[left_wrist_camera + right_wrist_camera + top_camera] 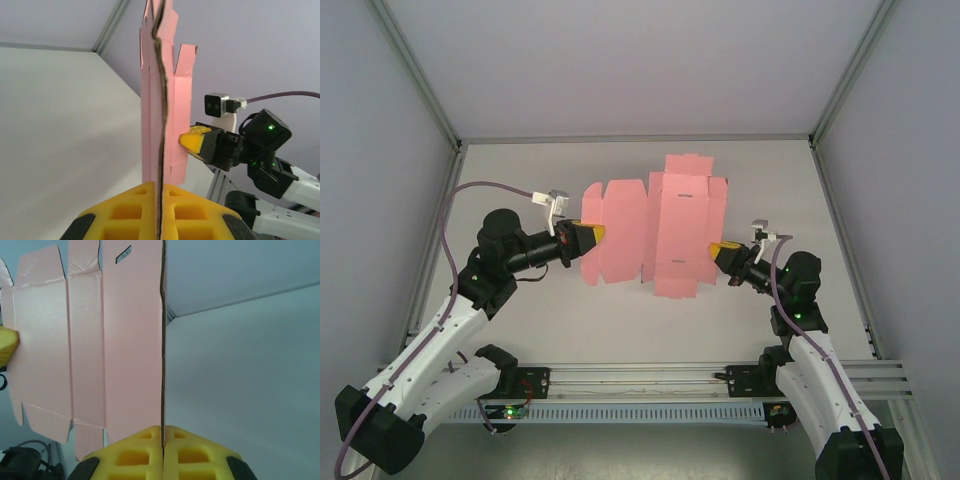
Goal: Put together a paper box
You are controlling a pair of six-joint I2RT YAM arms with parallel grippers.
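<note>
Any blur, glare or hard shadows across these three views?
Top external: even soft light, no glare on the pink thin-card sheet. Left wrist: its own yellow fingers look soft, the sheet's edge sharper. Right wrist: sheet evenly lit, creases clear.

The left arm (pixel 450 330) and the right arm (pixel 815 365) reach forward from their bases and bend inward, so the two pincers face each other. The left pincer (pixel 588 236) points right, with its yellow fingers (pixel 125 212) pressed together on the near edge of the paper box (pixel 655 225). Opposite it, the right pincer (pixel 717 251) points left, its fingers (pixel 195 455) clamped on the far edge. Both wrists lie roughly level.
</note>
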